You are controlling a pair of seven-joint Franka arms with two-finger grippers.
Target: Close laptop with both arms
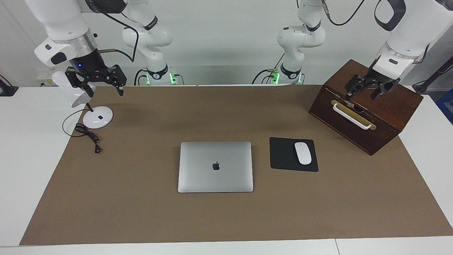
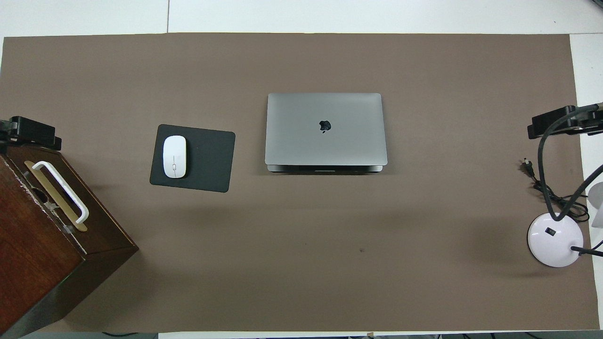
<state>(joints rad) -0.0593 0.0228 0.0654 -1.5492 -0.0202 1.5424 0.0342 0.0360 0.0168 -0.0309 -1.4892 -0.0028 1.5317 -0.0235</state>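
The silver-grey laptop (image 1: 215, 166) lies in the middle of the brown mat with its lid down, apple logo facing up. In the overhead view the laptop (image 2: 325, 129) shows a thin dark strip of its base along the edge nearer to the robots. My right gripper (image 1: 104, 92) hangs open and empty over the lamp at the right arm's end of the table, well apart from the laptop. My left gripper (image 1: 361, 95) hangs open and empty over the wooden box at the left arm's end. Only the tips of the left gripper (image 2: 30, 132) and the right gripper (image 2: 560, 122) show in the overhead view.
A black mouse pad (image 1: 283, 156) with a white mouse (image 1: 303, 153) lies beside the laptop toward the left arm's end. A dark wooden box (image 1: 368, 113) with a white handle stands there too. A white desk lamp (image 1: 97, 117) with its cord stands at the right arm's end.
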